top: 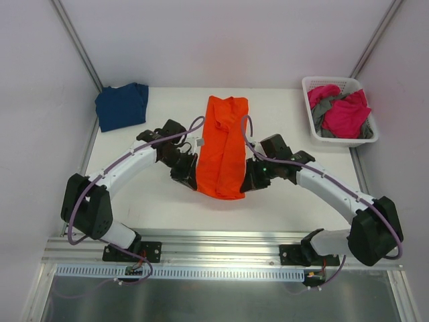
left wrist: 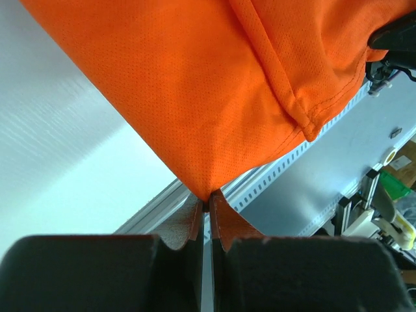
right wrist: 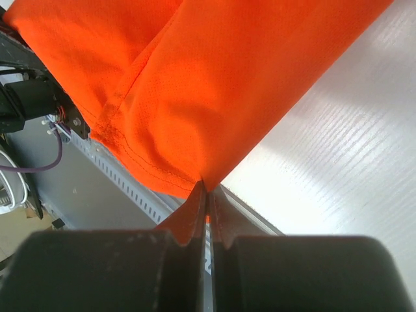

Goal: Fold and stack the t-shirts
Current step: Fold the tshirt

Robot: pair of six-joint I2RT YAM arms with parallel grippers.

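Observation:
An orange t-shirt (top: 223,144) lies folded lengthwise in a long strip down the middle of the white table (top: 154,194). My left gripper (top: 192,182) is shut on its near left corner, and the cloth (left wrist: 214,84) rises from the pinched tips (left wrist: 208,203). My right gripper (top: 245,185) is shut on the near right corner, with the hem (right wrist: 162,97) bunched above the tips (right wrist: 207,190). Both near corners are lifted off the table. A navy blue t-shirt (top: 121,105) lies folded at the back left corner.
A white slotted basket (top: 310,111) at the back right holds magenta pink (top: 345,115) and grey (top: 323,107) shirts. Grey walls close in the table on both sides. A metal rail (top: 221,249) runs along the near edge.

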